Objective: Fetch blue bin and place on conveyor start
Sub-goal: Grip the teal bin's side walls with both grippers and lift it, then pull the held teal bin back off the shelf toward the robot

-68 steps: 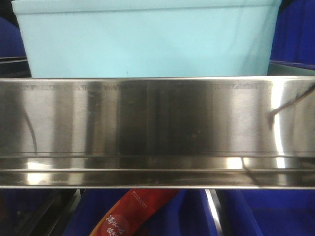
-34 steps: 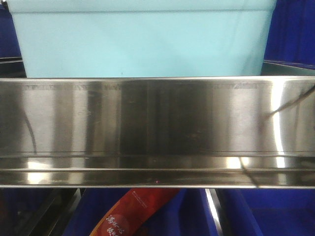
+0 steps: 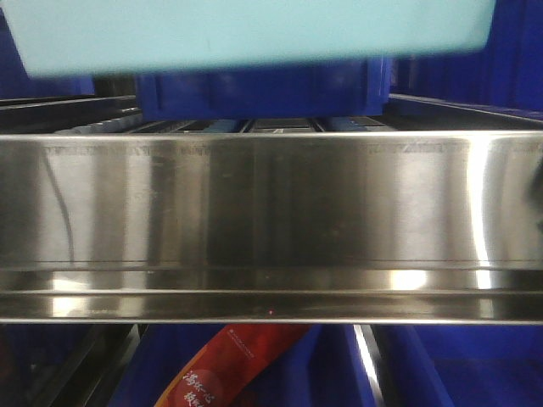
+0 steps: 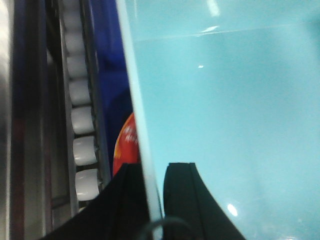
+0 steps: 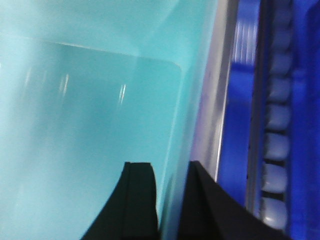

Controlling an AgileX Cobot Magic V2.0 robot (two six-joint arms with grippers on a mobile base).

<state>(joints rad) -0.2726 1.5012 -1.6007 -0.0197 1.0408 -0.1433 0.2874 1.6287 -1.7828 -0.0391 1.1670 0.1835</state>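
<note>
Your left claw (image 4: 151, 174) and right claw (image 5: 169, 174) each pinched a wall of the bin (image 3: 254, 34), which hung above the rail (image 3: 271, 203).

From the front, the bin (image 3: 254, 34) at 12 o'clock runs off the top, its lower edge smeared. The red packet (image 3: 227, 373) at 6 o'clock sits half behind the rail (image 3: 271, 212), print unreadable. Wrist views cut the left gripper (image 4: 152, 167) and right gripper (image 5: 172, 167) off at 6 o'clock.
</note>
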